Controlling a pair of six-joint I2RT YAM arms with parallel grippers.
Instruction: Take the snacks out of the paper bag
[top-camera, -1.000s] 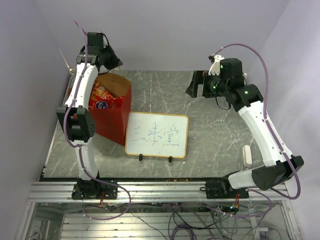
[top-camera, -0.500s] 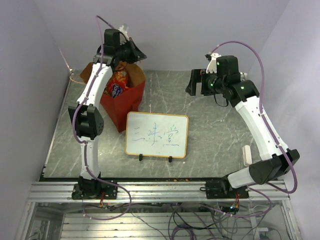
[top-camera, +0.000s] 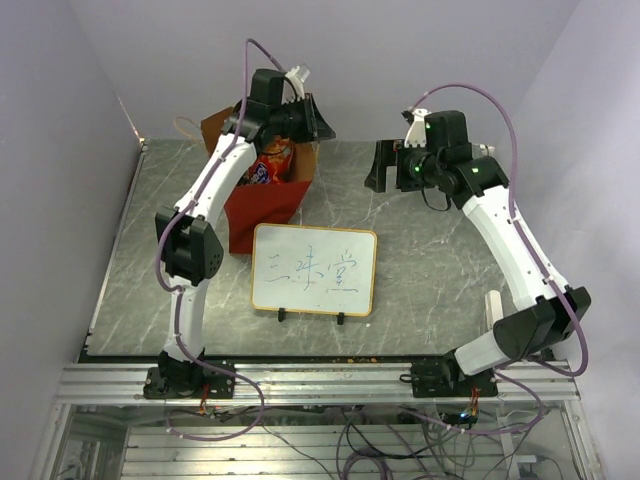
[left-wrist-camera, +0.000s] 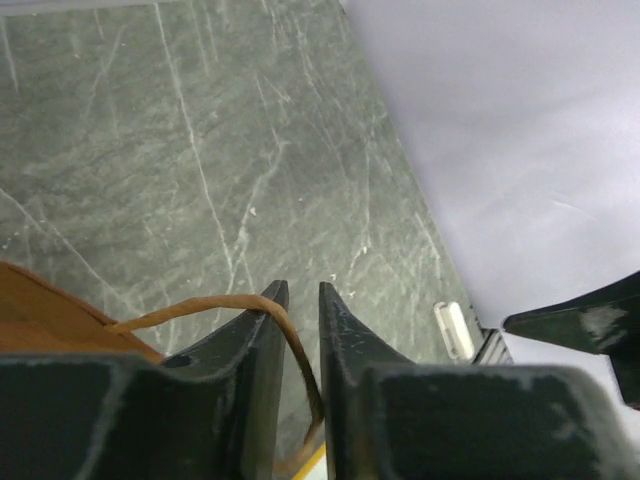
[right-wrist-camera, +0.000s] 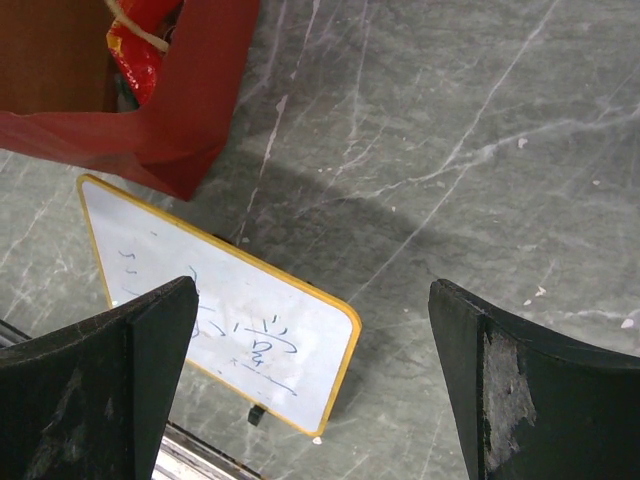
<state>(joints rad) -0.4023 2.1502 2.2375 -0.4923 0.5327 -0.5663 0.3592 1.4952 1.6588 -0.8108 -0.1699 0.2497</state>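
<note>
The red paper bag (top-camera: 262, 205) stands at the back left, tilted, its top pulled toward the right. The red chip bag (top-camera: 270, 165) shows inside its open mouth. My left gripper (top-camera: 320, 125) is above the bag's right rim. In the left wrist view it (left-wrist-camera: 300, 290) is slightly open around the brown string handle (left-wrist-camera: 290, 340), which runs between the fingers, and the kraft inside of the bag (left-wrist-camera: 40, 320) shows at lower left. My right gripper (top-camera: 378, 170) hangs open and empty right of the bag. Its wrist view (right-wrist-camera: 312, 288) shows the bag (right-wrist-camera: 200, 110) and chip bag (right-wrist-camera: 140, 50). The small candy packets are hidden.
A white gold-framed whiteboard (top-camera: 313, 270) stands in front of the bag, also in the right wrist view (right-wrist-camera: 220, 310). A small white oblong block (top-camera: 492, 310) lies near the table's right edge. The walls stand close behind and to both sides.
My left gripper has swung to the right with the string handle, dragging and tilting the bag rightward along the back. My right gripper has shifted slightly left, still open.
</note>
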